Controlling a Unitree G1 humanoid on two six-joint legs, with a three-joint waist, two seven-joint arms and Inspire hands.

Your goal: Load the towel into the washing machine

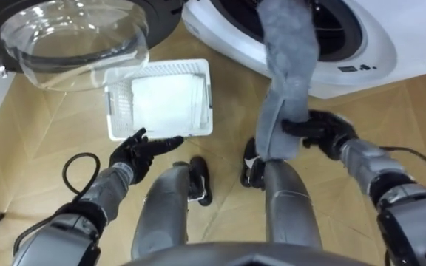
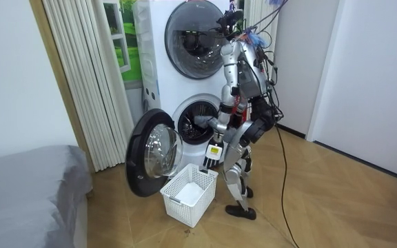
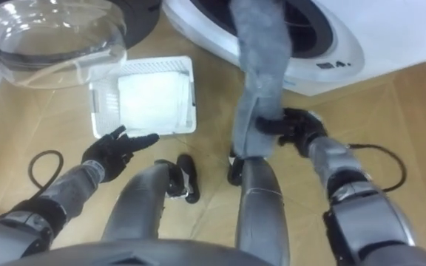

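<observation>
Room view, biggest thing first: the white front-loading washing machine (image 2: 163, 103) has the robot standing right at its lower drum. What can go wrong there?
— Mostly the round glass door with the dark rim (image 1: 76, 41). It hangs wide open on the robot's left, just beside the white slatted plastic basket (image 1: 118, 111). I judge that a sidestep could knock either.
— And the long grey towel (image 1: 291, 66)?
— Its upper end lies inside the dark drum opening (image 1: 331, 22). The rest hangs down over the machine's lip to the black right hand (image 1: 318, 133), whose fingers are curled round the lower end, near the robot's right knee.
— So letting go now is the danger?
— I think so. Much of the cloth's weight looks to be outside, so it would likely slide back out onto the wooden floor (image 1: 235, 111). If it is pushed in carelessly, a tail could lie across the seal and get trapped by the door.
— The other hand?
— The black left hand (image 1: 145, 151) hovers just short of the basket, fingers spread straight, holding nothing. A low swing could snag the rim or the folded white cloth (image 1: 167, 100) inside.
</observation>
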